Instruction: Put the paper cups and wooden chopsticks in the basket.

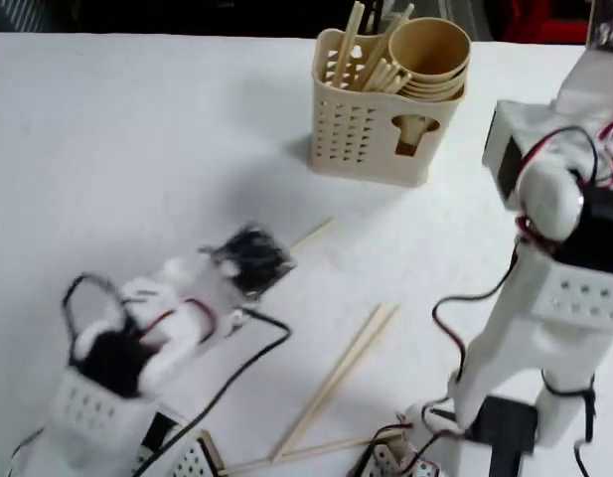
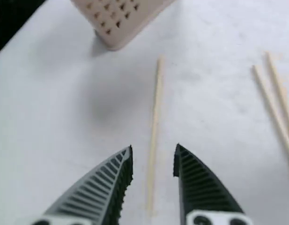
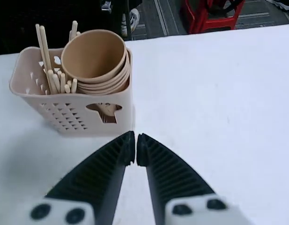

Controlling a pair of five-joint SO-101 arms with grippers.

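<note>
Well, on the big white tabletop [image 1: 137, 129] the basket [image 1: 371, 129] stands at the far side. The paper cups [image 3: 92, 56] already sit inside it, so I think the job left is the loose chopsticks.

The left gripper [image 2: 153, 147] hangs low over the tabletop with its two fingers spread apart. One chopstick [image 2: 156, 93] lies flat between them, well apart from the basket. To do this step well, the gripper should go straight down until its fingers sit on both sides of the stick. Then it should squeeze slowly (a thin stick can roll or pop out), lift it, tip it up and drop it in.

The right gripper [image 3: 135, 136] is up near the basket, its fingers pressed almost together with nothing between them.

Now the counting.
- One basket.
- One stack of paper cups. I see about five rims, but they sit too close to be sure.
- A bunch of chopsticks [image 3: 42, 47] stands in the basket, too many and too close to count.
- On the tabletop I count four loose sticks: the one at the left gripper, two chopsticks [image 1: 351, 363] side by side, and one more chopstick [image 1: 316, 449] near the front edge.
</note>
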